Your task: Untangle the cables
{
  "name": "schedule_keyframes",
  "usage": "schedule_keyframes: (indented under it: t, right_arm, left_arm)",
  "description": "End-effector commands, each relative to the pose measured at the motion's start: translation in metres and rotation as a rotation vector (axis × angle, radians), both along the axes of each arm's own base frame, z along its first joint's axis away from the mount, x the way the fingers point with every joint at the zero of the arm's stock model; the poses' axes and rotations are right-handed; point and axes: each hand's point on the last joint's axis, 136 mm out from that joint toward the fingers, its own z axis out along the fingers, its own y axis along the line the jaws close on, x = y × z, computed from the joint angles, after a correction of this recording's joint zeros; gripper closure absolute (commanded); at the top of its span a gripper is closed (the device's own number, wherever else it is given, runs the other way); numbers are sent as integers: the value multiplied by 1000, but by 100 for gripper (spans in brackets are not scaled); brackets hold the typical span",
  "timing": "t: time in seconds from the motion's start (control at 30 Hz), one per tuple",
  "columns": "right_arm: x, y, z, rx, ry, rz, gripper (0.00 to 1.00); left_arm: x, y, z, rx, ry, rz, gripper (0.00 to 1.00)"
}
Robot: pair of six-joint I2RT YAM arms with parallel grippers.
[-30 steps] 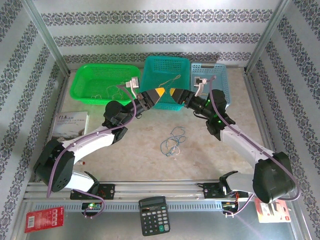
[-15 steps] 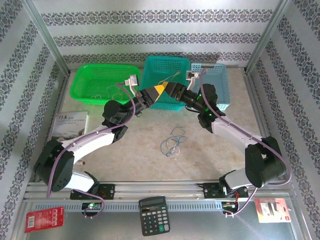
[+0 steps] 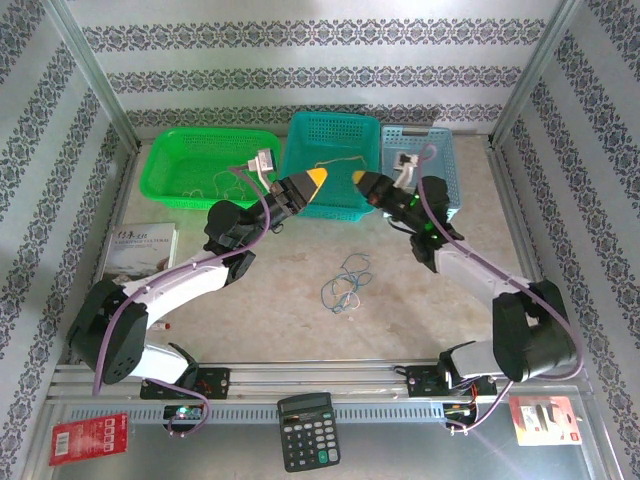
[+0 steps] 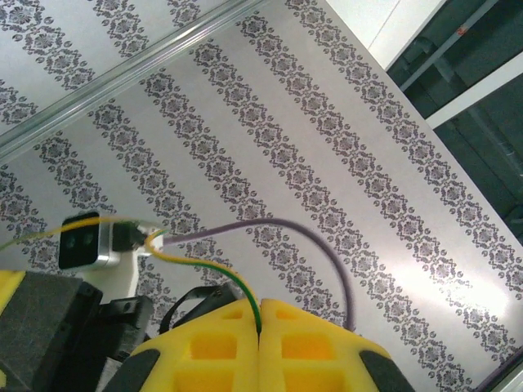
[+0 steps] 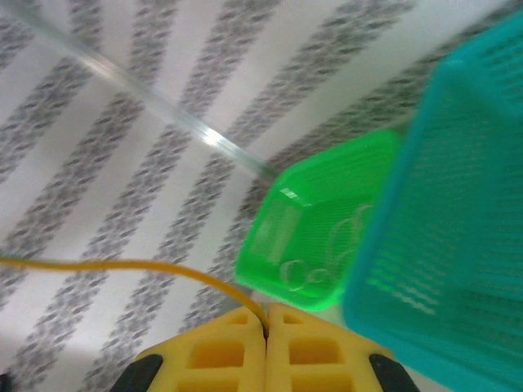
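Patterned walls closed in a pale worktop (image 3: 260, 300), with three baskets along its far edge. On that worktop, between the two arms and about midway between their bases and their tips, lay the loose tangle of blue and grey cables (image 3: 345, 283). One yellow cable (image 5: 106, 264) hung in the air instead. We saw it pinched in the left tool (image 3: 314, 180), whose yellow pads were pressed together on it. The right tool (image 3: 360, 180) was clamped on what looked to be the same strand. The two tools faced each other over the teal basket (image 3: 345, 135), so the strand ran roughly left to right between them. We judged that the coming move turned on that line: the left tool letting go and the right carrying the cable to the right-hand basket. The tangle sat about midway, with neither arm clearly nearer.
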Motion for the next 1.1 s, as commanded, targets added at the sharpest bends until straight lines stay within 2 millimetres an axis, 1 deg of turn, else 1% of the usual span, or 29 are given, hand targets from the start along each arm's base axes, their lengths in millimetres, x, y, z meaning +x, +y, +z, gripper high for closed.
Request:
schedule_keyframes:
  t: [0.0, 0.07, 0.1, 0.27, 0.37, 0.43, 0.47, 0.53, 0.6, 0.63, 0.67, 0.73, 0.77, 0.8, 0.97, 1.07]
  right_arm:
    - [6, -54, -18, -23, 58, -160, 100]
    - [6, -74, -20, -10, 74, -204, 100]
    - [5, -78, -16, -4, 69, -209, 100]
    - [2, -74, 5, -17, 41, -182, 100]
    - [4, -75, 15, -32, 33, -184, 100]
    - [8, -76, 21, -54, 29, -191, 100]
    - [9, -77, 25, -64, 25, -196, 100]
    - [15, -80, 31, -86, 25, -212, 100]
    - [20, -85, 34, -109, 30, -238, 100]
    - [24, -89, 37, -118, 31, -256, 100]
    - [28, -92, 40, -127, 27, -272, 100]
    - [36, -100, 40, -161, 38, -307, 100]
    - [40, -104, 39, -178, 43, -321, 100]
    - [44, -109, 38, -199, 50, -344, 100]
    - [71, -139, 19, -268, 107, -449, 100]
    - [91, -157, 12, -284, 130, -504, 100]
  left_arm:
    - [-12, 16, 27, -43, -86, 34, 100]
    - [-11, 16, 26, -40, -82, 37, 100]
    - [-11, 16, 23, -39, -77, 36, 100]
    - [-6, 13, 13, -41, -54, 32, 100]
    - [-2, 10, 3, -20, -35, 31, 100]
    - [0, 8, -3, -8, -26, 29, 82]
    - [1, 7, -6, -3, -23, 28, 76]
    - [3, 6, -13, 9, -13, 33, 54]
    - [5, 6, -20, 24, -2, 43, 35]
    - [6, 6, -23, 33, 4, 48, 27]
    - [6, 6, -26, 41, 7, 51, 21]
    - [7, 6, -34, 61, 19, 59, 7]
    - [7, 6, -36, 68, 22, 63, 2]
    - [7, 6, -39, 78, 25, 67, 0]
    - [6, 8, -57, 147, 47, 92, 0]
    - [4, 11, -67, 205, 55, 110, 0]
